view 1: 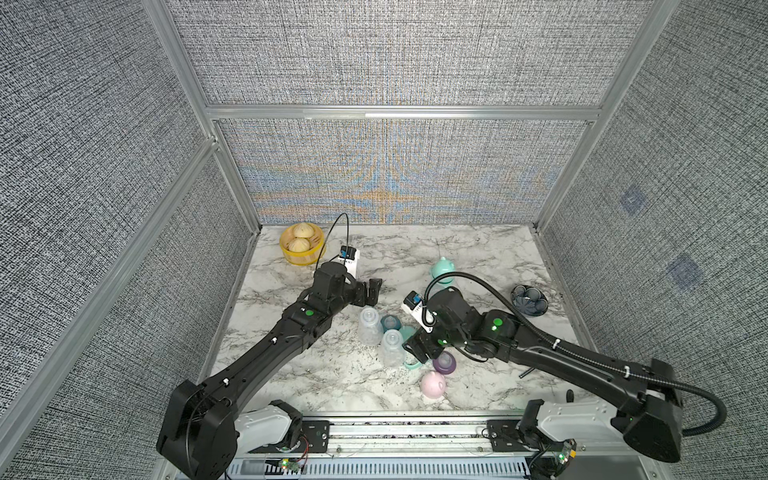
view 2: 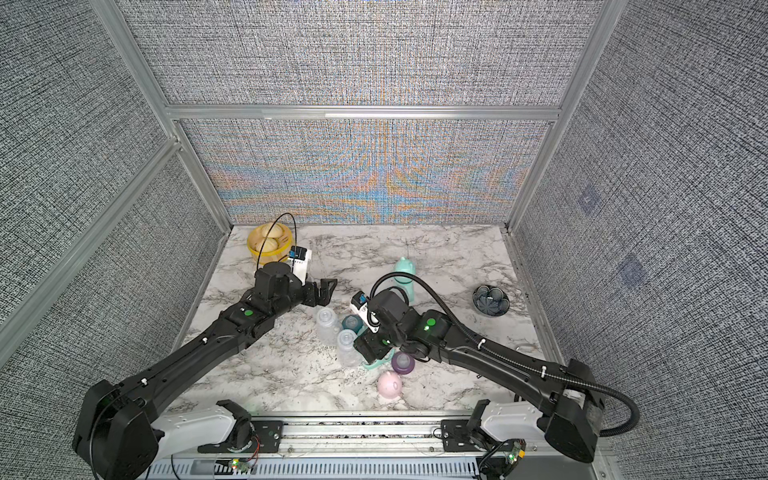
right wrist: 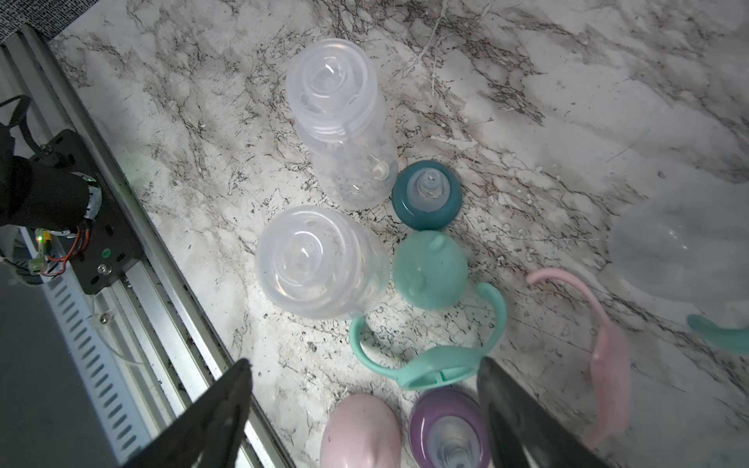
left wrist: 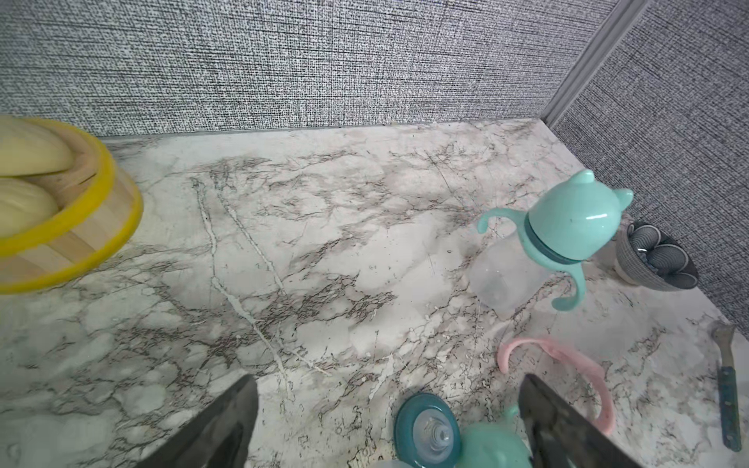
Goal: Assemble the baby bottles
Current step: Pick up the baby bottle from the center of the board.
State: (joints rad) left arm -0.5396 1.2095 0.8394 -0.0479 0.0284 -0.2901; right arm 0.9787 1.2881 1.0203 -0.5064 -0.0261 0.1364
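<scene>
The right tool (right wrist: 364,366) hung spread and empty over the mint handle (right wrist: 429,364), with the purple collar (right wrist: 446,425) and pink cap (right wrist: 358,429) just beside it and two bare bottles (right wrist: 320,263) just ahead. Closing there could catch the collar too, or knock a bottle over (the parts lay crowded). The left tool (left wrist: 389,381), also spread, held nothing; the finished bottle (left wrist: 539,251) stood ahead of it. On the surface (right wrist: 567,121) were three bottles, two loose collars, two loose caps and two loose handles.

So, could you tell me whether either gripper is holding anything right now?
Nothing is held; the left gripper and the right gripper both stand open, empty.
</scene>
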